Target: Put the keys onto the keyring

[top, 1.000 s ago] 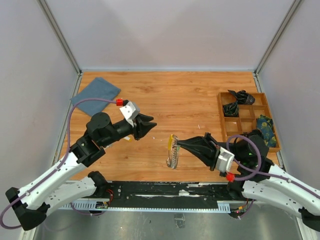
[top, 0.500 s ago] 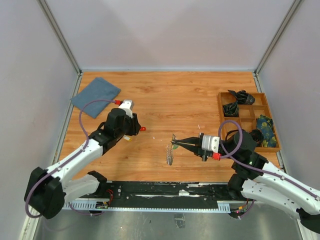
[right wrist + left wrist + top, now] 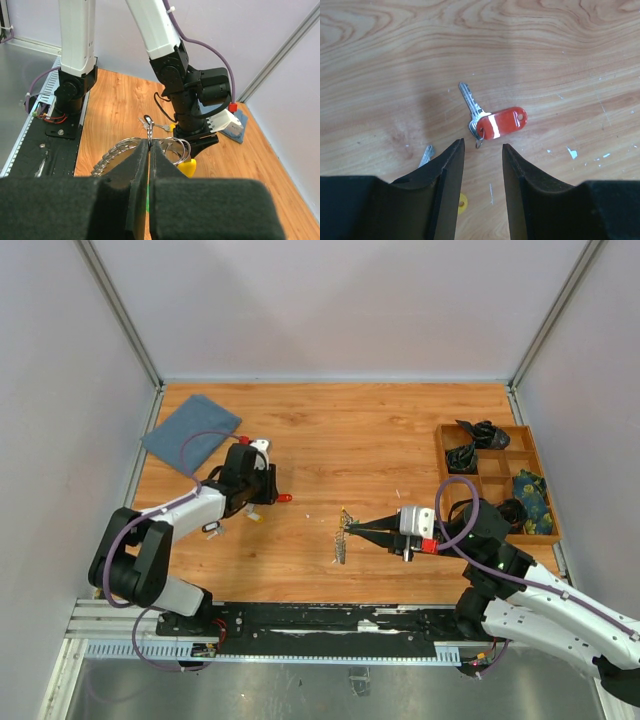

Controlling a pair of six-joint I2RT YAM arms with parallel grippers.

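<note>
A key with a red tag (image 3: 500,122) lies flat on the wood, its silver blade pointing up-left. My left gripper (image 3: 482,150) hangs just short of it, open, with nothing between the fingers. A second key with a yellow tag (image 3: 463,203) lies partly hidden under the left finger (image 3: 440,175). From above, the red key (image 3: 285,498) and yellow key (image 3: 255,518) lie beside the left gripper (image 3: 268,496). My right gripper (image 3: 150,142) is shut on the keyring (image 3: 112,151), a wire ring with a row of silver rings and a yellow tag (image 3: 187,168). The keyring (image 3: 342,542) hangs over the table's middle.
A blue cloth (image 3: 192,432) lies at the back left. A wooden compartment tray (image 3: 439,475) stands at the right with black cable bundles (image 3: 470,455) and a green patterned item (image 3: 530,495). The black rail (image 3: 330,620) runs along the near edge.
My left arm has swung down and in, from raised above the table to low over the red key, its jaws a little wider. The right gripper has turned slightly, still holding the keyring.
</note>
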